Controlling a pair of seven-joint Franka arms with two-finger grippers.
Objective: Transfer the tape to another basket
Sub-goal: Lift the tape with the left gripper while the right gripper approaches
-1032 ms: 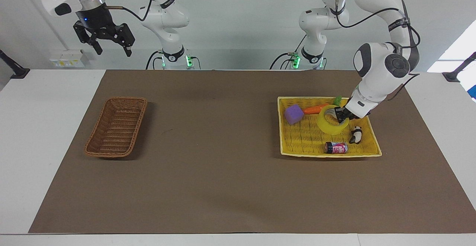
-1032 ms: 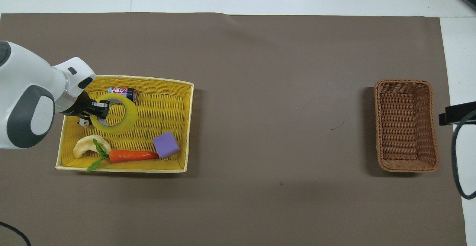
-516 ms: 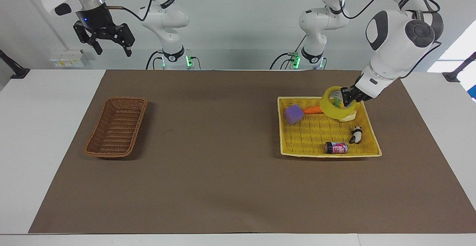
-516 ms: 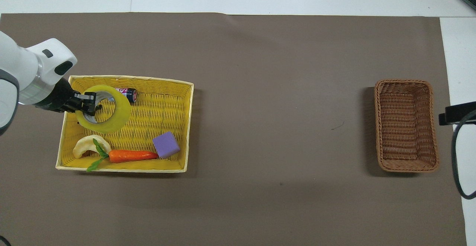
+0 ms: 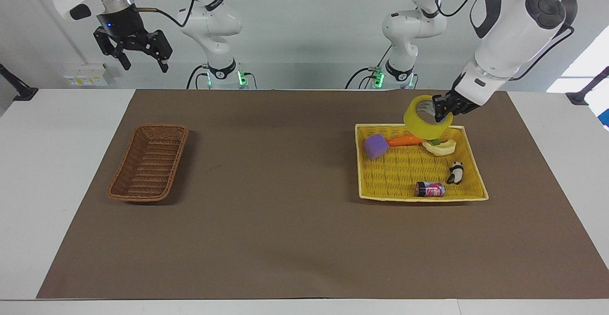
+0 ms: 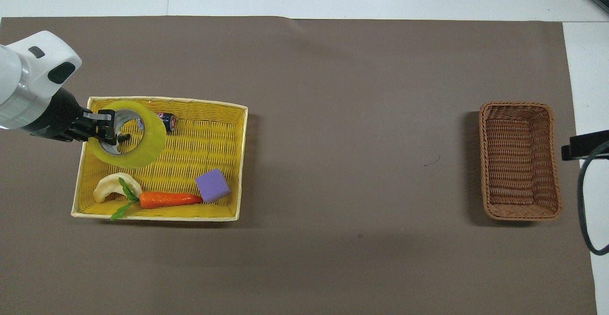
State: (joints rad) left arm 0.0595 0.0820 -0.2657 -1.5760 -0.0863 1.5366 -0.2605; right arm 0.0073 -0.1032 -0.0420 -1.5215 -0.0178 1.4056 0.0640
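The yellow tape roll (image 5: 425, 123) (image 6: 138, 139) hangs in the air over the yellow tray (image 5: 385, 192) (image 6: 209, 115). My left gripper (image 5: 438, 111) (image 6: 110, 129) is shut on the tape's rim, one finger inside the ring. The dark brown wicker basket (image 5: 148, 162) (image 6: 518, 160) stands empty at the right arm's end of the mat. My right gripper (image 5: 142, 58) waits open, high up near its base, with nothing in it.
In the yellow tray lie a purple cube (image 5: 375, 145) (image 6: 212, 185), a carrot (image 5: 404, 140) (image 6: 164, 199), a pale curved piece (image 5: 440, 147) (image 6: 108, 186), a small can (image 5: 429, 189) (image 6: 164, 118) and a panda figure (image 5: 456, 172). Brown mat (image 5: 285, 210) covers the table.
My left gripper has lifted the tape up out of the yellow tray, from lying among the items to hanging above them. The right arm has stayed still.
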